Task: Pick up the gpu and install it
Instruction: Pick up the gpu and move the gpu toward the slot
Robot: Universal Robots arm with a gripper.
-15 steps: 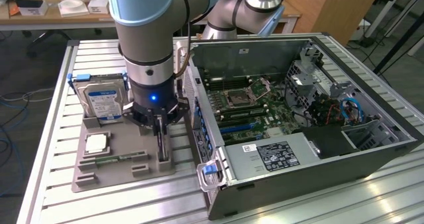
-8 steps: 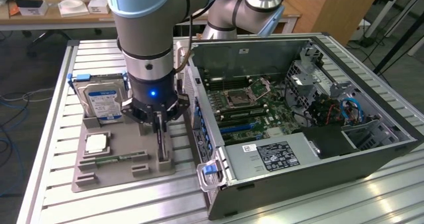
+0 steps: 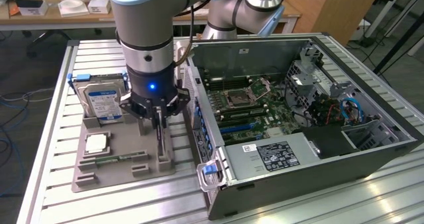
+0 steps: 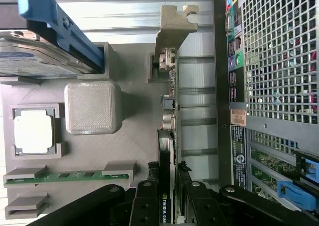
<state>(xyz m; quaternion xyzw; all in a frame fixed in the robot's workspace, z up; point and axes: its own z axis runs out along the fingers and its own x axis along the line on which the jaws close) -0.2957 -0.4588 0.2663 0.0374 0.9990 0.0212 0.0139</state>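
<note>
**Item: gripper** (image 3: 159, 127) (image 4: 168, 206). Lowered over the grey tray (image 3: 119, 177) (image 4: 134, 136); its fingers (image 4: 144, 201) are set on either face of the gpu and appear pressed against it.

**Item: gpu** (image 3: 160, 147) (image 4: 167, 156). Stood on edge in a slot at the side of the tray nearest the computer case (image 3: 390, 152) (image 4: 279, 51), with the metal bracket (image 4: 174, 31) at its far end. It is judged not yet lifted clear.

**Hazards.** The grip is taken near one end, so a tilt or swing of the long card could be expected on lifting. A crooked pull could bind the board in its slot or drag the tray. Slippage between the pads is possible on so thin a board.

**Surroundings.** On the tray are held a hard drive (image 3: 103, 102) (image 4: 30, 56), a processor chip (image 3: 97, 143) (image 4: 34, 131), a memory stick (image 3: 119, 159) (image 4: 65, 176) and a raised grey block (image 4: 92, 108). The case wall and its blue latch (image 3: 208, 170) stand just beside the card, between it and the motherboard (image 3: 265, 110).
</note>
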